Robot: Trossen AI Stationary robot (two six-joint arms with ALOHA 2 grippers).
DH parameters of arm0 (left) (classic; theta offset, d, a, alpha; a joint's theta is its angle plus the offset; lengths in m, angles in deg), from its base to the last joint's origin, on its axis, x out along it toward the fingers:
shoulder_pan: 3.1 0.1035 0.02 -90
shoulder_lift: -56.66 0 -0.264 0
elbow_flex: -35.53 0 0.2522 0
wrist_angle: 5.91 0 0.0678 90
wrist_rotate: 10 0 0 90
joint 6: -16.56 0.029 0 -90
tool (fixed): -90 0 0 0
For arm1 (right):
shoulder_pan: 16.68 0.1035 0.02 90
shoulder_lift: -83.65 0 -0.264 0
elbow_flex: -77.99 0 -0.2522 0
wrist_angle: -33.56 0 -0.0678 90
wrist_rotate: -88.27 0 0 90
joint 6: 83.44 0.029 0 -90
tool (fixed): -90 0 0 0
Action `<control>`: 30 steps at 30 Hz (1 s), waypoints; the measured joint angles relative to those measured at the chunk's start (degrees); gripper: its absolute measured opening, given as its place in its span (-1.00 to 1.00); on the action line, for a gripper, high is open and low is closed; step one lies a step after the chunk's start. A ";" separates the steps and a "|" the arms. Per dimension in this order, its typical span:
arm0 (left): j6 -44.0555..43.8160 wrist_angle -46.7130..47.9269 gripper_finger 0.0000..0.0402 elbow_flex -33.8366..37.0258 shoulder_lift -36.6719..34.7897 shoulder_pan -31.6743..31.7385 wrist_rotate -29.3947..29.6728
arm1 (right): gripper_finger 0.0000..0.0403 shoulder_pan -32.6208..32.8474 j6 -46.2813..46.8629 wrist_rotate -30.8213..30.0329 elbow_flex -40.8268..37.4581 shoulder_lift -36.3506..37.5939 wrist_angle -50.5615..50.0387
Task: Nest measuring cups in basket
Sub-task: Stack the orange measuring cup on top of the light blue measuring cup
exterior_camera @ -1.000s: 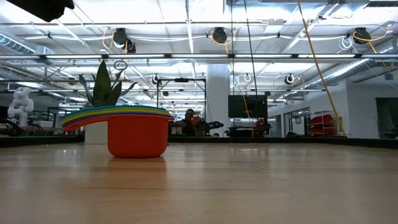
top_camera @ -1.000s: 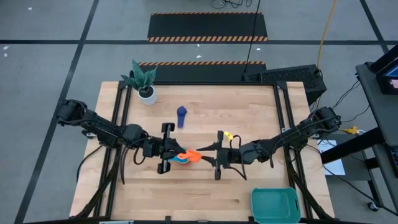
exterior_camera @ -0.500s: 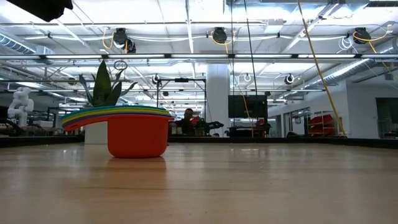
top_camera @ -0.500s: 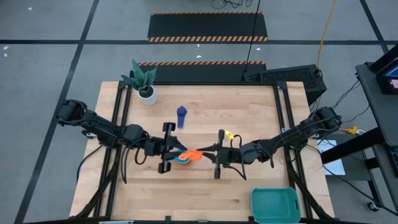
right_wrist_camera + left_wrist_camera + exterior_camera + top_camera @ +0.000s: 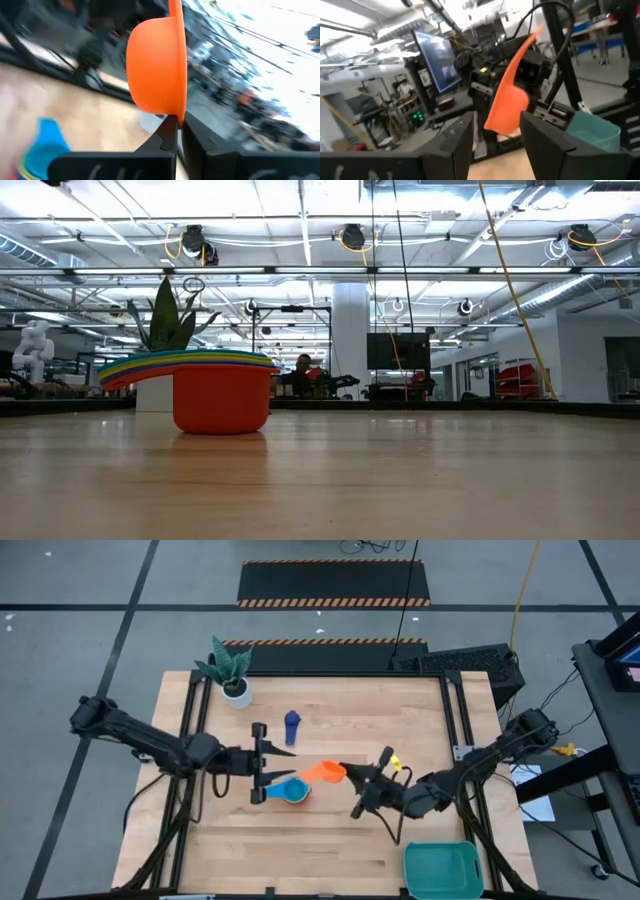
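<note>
Wooden counter (image 5: pixel 400 710): we note the right end effector (image 5: pixel 347 772) pinching an orange plastic measuring cup (image 5: pixel 326 772) mid-counter; left end effector (image 5: pixel 262 762) spread beside the nested stack (image 5: pixel 290 791).

Workshop hall, bright overhead lighting
Grey floor (image 5: pixel 80 650) showing hazard-striped mats (image 5: pixel 335 585); ceiling lamps (image 5: pixel 352 235) glowing; dark monitor (image 5: pixel 397 350) standing beyond the wooden counter (image 5: pixel 330 840).
</note>
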 joint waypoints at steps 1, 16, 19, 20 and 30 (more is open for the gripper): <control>-0.40 1.91 -0.20 0.00 -1.09 -0.32 0.83 | -1.00 0.19 -0.76 -2.22 0.00 0.03 -0.63; 13.40 10.06 -0.28 -0.37 -4.57 -12.27 27.32 | -1.00 -5.67 15.26 0.69 0.00 0.05 -16.25; 12.55 15.21 -0.28 -3.23 -3.60 -13.20 28.81 | -1.00 -7.58 19.29 4.99 0.00 0.05 -17.98; 11.97 17.54 -0.28 -4.66 -2.76 -13.57 30.36 | -1.00 -8.19 20.66 6.07 0.00 0.05 -18.72; 12.76 28.22 -0.28 -16.92 9.90 -14.42 42.18 | -1.00 -10.53 26.53 11.84 0.00 0.05 -23.76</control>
